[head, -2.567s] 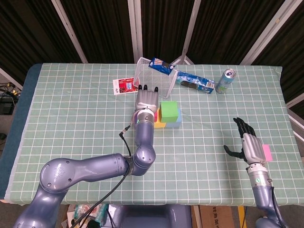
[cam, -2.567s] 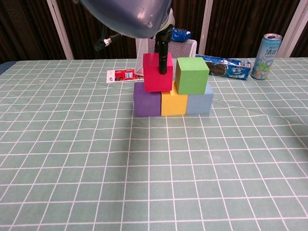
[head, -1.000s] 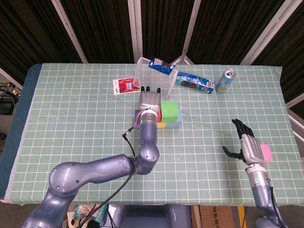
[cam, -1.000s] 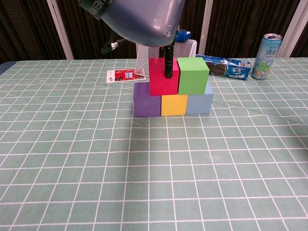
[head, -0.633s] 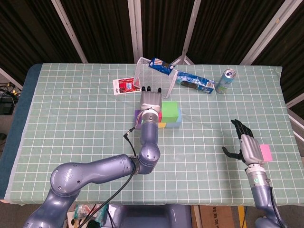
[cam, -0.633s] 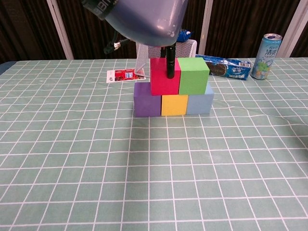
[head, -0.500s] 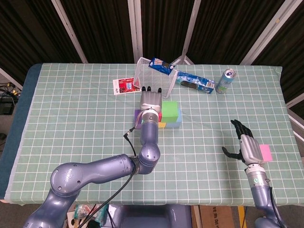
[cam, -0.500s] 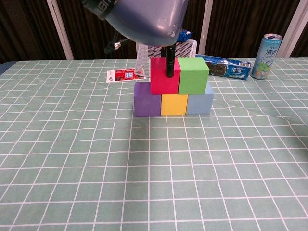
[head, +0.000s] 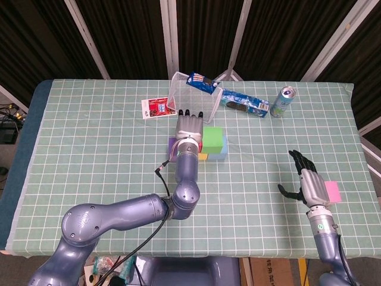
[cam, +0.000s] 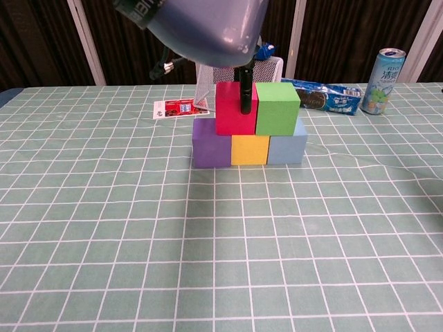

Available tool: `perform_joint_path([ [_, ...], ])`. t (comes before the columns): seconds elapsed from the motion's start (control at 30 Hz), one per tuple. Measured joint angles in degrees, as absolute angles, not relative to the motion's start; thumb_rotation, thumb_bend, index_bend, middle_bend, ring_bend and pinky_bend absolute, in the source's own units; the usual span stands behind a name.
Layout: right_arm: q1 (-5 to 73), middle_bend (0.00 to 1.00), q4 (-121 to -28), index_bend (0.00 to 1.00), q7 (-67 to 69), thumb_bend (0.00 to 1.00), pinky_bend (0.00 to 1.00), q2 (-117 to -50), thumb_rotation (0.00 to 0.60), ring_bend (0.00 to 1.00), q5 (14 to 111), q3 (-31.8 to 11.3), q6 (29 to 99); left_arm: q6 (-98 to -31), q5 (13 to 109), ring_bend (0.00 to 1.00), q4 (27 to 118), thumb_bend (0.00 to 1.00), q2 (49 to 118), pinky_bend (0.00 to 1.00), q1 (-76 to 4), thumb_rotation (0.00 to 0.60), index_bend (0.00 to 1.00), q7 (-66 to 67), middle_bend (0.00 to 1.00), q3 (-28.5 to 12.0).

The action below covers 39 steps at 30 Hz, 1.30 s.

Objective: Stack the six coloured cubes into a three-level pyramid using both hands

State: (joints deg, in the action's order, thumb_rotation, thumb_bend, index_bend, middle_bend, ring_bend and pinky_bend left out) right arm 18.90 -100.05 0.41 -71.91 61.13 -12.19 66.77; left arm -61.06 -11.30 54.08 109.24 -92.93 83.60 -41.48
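Note:
In the chest view a purple cube (cam: 211,152), a yellow cube (cam: 249,149) and a light blue cube (cam: 287,146) form a row on the table. On top of them a red cube (cam: 230,111) and a green cube (cam: 278,108) stand side by side, touching. My left hand (head: 189,126) is open around the red cube, with one dark finger (cam: 246,93) on its front face. In the head view the hand hides most of the red cube, and the green cube (head: 213,140) shows beside it. My right hand (head: 306,182) hovers with fingers spread at the right, beside a pink cube (head: 332,191).
Behind the stack stand a clear wire basket (head: 190,95) with a blue snack packet (head: 200,82), a cookie pack (head: 245,103), a drink can (head: 282,101) and a red card (head: 156,108). My left forearm (cam: 201,28) hangs over the chest view.
My left hand has shifted the red cube rightward along the bottom row until it touches the green cube. My right hand has stayed almost in place.

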Motion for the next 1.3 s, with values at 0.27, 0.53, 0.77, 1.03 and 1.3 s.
perform_joint_path([
  [0.27,18.87,0.0,-100.48,0.0,0.67,0.32,0.0,-71.68,0.6,0.0,61.28,-12.36,66.9,-62.55,-11.62,0.05,56.56,0.16,107.97,0.05,-91.85,0.6,0.0,84.03,0.24,-41.32],
  [0.53,18.83,0.0,-101.12,0.0,0.5,0.32,0.0,-71.56,0.6,0.0,61.55,-12.26,67.08,-64.72,-12.29,0.05,60.21,0.16,106.14,0.05,-89.56,0.6,0.0,84.52,0.26,-40.52],
  [0.77,18.86,0.0,-101.47,0.0,0.3,0.32,0.0,-71.52,0.6,0.0,61.55,-12.16,67.05,-64.84,-12.06,0.05,61.29,0.16,105.68,0.05,-88.21,0.6,0.0,83.89,0.25,-39.69],
  [1.03,19.03,0.0,-101.41,0.0,0.24,0.32,0.0,-71.58,0.6,0.0,61.27,-12.03,66.57,-64.28,-11.66,0.05,61.15,0.16,105.71,0.05,-87.92,0.6,0.0,83.26,0.22,-39.38],
  [1.3,19.08,0.0,-101.39,0.0,0.13,0.32,0.0,-71.59,0.6,0.0,61.28,-12.0,66.62,-64.04,-11.57,0.05,61.11,0.16,105.71,0.05,-87.58,0.6,0.0,82.85,0.23,-39.1],
])
